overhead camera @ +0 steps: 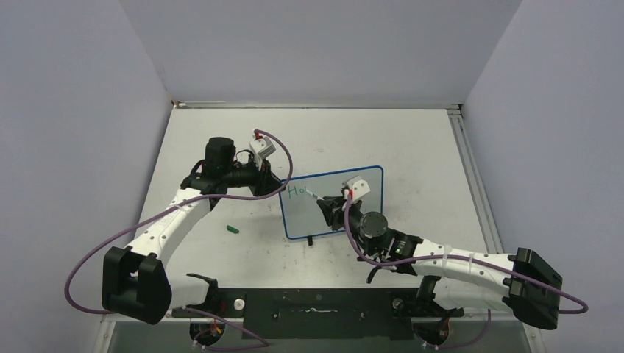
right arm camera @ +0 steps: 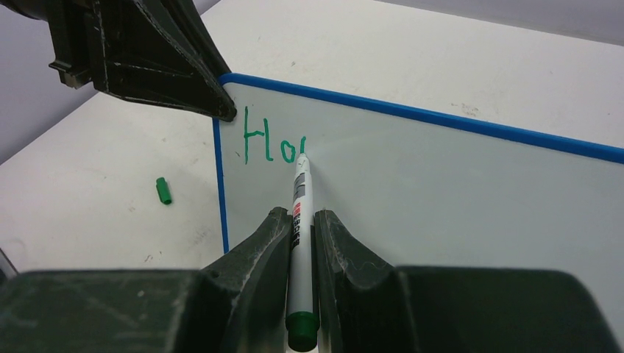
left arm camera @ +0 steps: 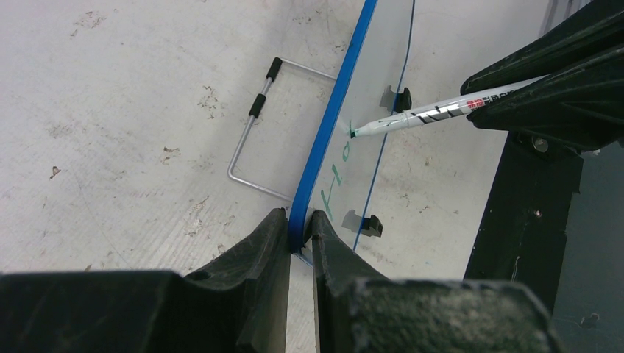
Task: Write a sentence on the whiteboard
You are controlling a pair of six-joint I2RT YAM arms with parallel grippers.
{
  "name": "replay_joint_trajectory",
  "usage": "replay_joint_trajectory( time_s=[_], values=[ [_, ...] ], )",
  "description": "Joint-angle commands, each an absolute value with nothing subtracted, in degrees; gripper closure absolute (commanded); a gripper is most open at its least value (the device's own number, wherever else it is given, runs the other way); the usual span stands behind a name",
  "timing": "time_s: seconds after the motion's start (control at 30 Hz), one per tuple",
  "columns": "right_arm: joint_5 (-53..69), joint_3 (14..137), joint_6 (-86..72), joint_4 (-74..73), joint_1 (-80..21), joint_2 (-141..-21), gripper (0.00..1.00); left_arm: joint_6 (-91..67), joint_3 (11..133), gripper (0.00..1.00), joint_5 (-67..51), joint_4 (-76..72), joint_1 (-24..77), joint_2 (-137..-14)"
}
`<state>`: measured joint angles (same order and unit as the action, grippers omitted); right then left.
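Right hand (right arm camera: pixel 302 215) clamps a marker (right arm camera: pixel 300 184) tight – tip at green "Ho" (right arm camera: pixel 268 141) – left hand (left arm camera: pixel 298 217) pinches the whiteboard (right arm camera: pixel 441 198) frame.

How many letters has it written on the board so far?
2 finished: a green H near the board's left edge, and an o just right of it. A third stroke is only partly drawn, at the marker's tip, which may hide some of it.

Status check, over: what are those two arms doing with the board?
Left end effector clamped on whiteboard edge. Right end effector gripping marker, sentence at "Ho". Nothing in the way.
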<state>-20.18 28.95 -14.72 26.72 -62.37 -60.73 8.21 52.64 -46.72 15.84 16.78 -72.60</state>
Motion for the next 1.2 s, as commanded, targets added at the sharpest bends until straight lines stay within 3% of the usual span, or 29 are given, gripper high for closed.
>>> replay_joint_trajectory(
  time_s=[0.0, 0.63, 1.17],
  values=[
    [-22.54, 27.03, -17.01, 22.63, -62.49, -59.78, 0.95, 10.33, 52.47, 1.0, -45.35, 18.18, 16.7, -73.23],
    [-19.27, 27.34, -16.7, 25.9, -63.53, -55.22, 0.95, 10.37, 52.46, 1.0, -45.17, 18.17, 16.7, -73.33],
    [-21.62, 29.25, -12.02, 36.12, -63.49, -60.37, 0.95, 10.44, 52.47, 1.0, -45.26, 18.28, 16.7, -73.42]
  ],
)
